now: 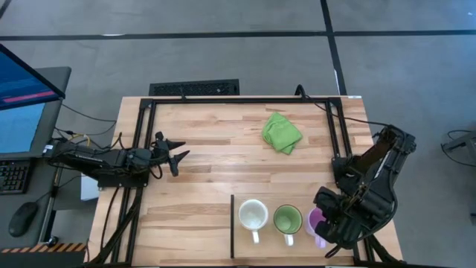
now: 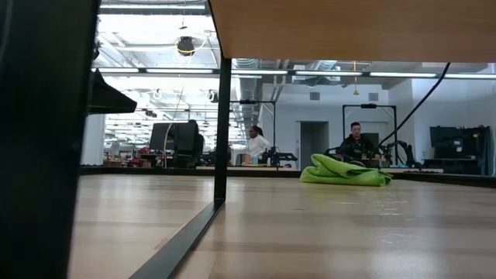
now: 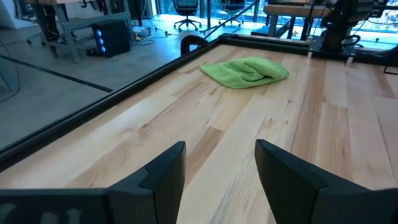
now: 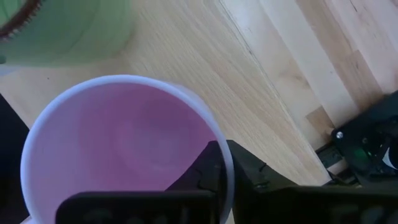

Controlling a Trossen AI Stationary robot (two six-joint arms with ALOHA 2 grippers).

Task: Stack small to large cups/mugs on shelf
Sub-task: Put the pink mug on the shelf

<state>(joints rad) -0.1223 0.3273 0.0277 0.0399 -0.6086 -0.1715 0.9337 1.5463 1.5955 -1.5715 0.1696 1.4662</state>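
1. Three mugs stand in a row on the shelf [image 1: 297,246], raised above the near-right section of the tabletop [image 1: 208,164].
2. White mug [image 1: 253,216]: leftmost, upright, mouth up. Interior looks pale and bare; nothing seen inside.
3. Green mug [image 1: 287,219]: middle of the row, just beside the white one, upright. Interior green, no contents visible. In the right wrist view its wall [image 4: 68,31] sits close by the purple mug's rim.
4. Purple mug [image 1: 315,222]: rightmost, upright, partly covered by the right arm in the high view. The right wrist view looks straight into it [image 4: 124,143]: pink-purple inside, nothing in it.
5. No mug sits inside another; all three stand separately on the wood.
6. Right gripper [image 1: 327,227]: at the purple mug, one dark finger [image 4: 214,171] inside the rim against the wall. The other finger cannot be made out, so whether the gripper is clamping the wall or just off it cannot be told.
7. Left gripper [image 1: 177,156]: over the left side of the tabletop, well apart from the mugs, fingers [image 3: 168,171] partly open, holding nothing.
8. Green cloth [image 1: 281,132]: crumpled on the far part of the tabletop, apart from the shelf.
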